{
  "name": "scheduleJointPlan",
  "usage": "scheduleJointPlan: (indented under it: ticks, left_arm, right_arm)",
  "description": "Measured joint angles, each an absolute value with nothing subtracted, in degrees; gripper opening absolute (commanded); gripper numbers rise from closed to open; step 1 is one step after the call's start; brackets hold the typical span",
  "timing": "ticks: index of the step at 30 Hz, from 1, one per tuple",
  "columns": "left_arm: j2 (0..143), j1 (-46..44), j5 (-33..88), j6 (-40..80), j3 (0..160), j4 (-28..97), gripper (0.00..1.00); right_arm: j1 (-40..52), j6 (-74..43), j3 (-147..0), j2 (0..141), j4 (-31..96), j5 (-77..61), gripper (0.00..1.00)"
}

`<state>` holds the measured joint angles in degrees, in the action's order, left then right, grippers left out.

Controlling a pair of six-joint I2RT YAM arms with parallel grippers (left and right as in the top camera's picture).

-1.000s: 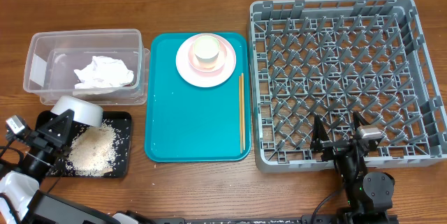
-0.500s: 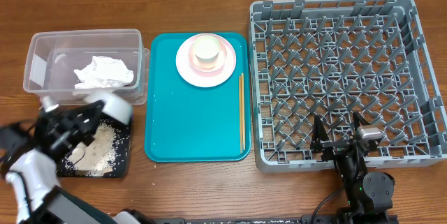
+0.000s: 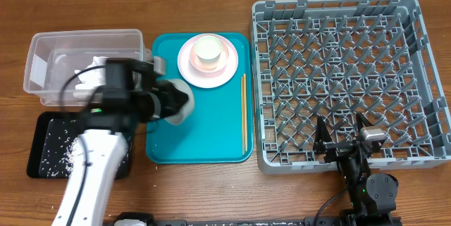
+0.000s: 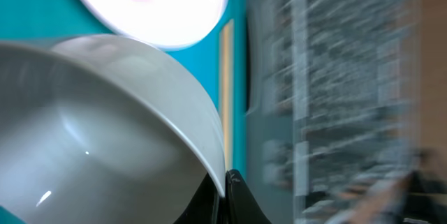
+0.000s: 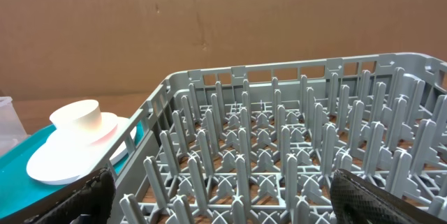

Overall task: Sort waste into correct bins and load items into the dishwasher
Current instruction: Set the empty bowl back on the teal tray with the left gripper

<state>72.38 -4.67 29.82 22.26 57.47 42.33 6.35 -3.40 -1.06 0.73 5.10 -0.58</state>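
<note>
Where bowl (image 3: 177,103) hovers — chopsticks (image 3: 244,113), plate (image 3: 206,60) near

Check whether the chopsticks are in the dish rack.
No, the chopsticks lie on the teal tray, along its right edge, outside the dish rack.

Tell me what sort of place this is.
Probably a test bench staged as a dish-clearing station, not a real kitchen: a grey dish rack and teal serving tray sit on a wooden table, with a cardboard backdrop.
</note>
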Motion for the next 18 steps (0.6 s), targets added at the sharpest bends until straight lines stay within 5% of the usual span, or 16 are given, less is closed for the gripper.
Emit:
scheduleJointPlan:
  ticks: [7,18]
  left_arm:
    - [78.39,-19.77,7.73,24.14,57.47,43.55,0.04]
    - [90.32,-21.02,-1.34,25.17,57.47,42.98,0.07]
  right_arm:
    - [6.35,-3.42,-1.06,0.73,5.15,-0.58,1.0]
    - [6.35,-3.4,-1.06,0.73,5.15,-0.6,1.0]
